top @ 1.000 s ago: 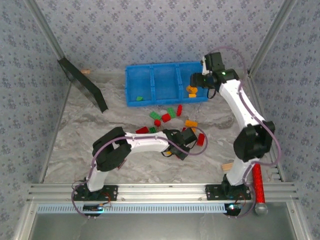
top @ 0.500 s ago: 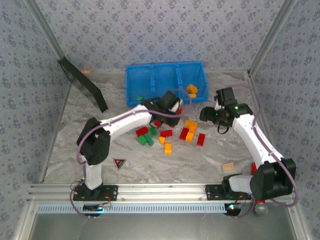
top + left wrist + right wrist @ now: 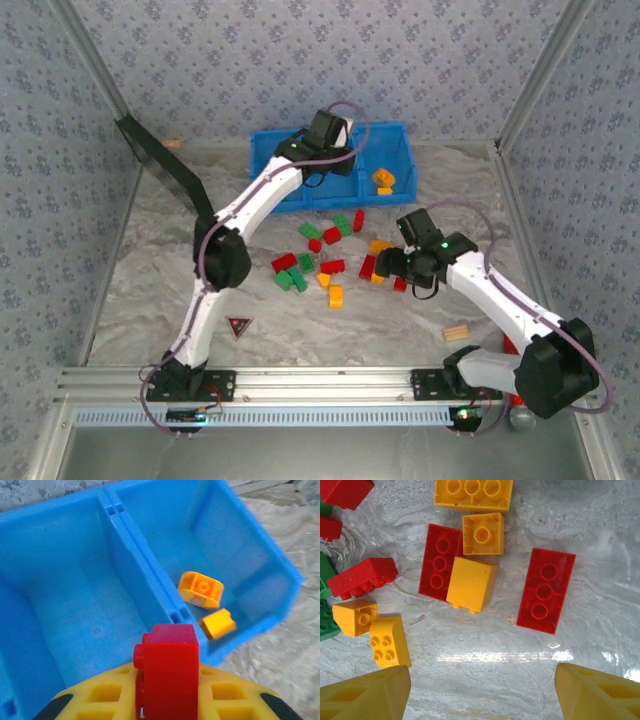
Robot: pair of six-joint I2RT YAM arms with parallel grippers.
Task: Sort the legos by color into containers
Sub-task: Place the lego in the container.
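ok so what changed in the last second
The left gripper swung from the loose bricks up over the blue bin, a red brick held in it. The right gripper, open, pulled back from the bin and down over the bricks. The two orange-yellow bricks in the right compartment stayed put.

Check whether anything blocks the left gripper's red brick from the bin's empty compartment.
Nothing visible does. The red brick, held by the left gripper, hangs over the open blue bin; that compartment lies bare below.

Left hand (image 3: 167,696) grips red lego (image 3: 171,662) above blue bin (image 3: 131,560).
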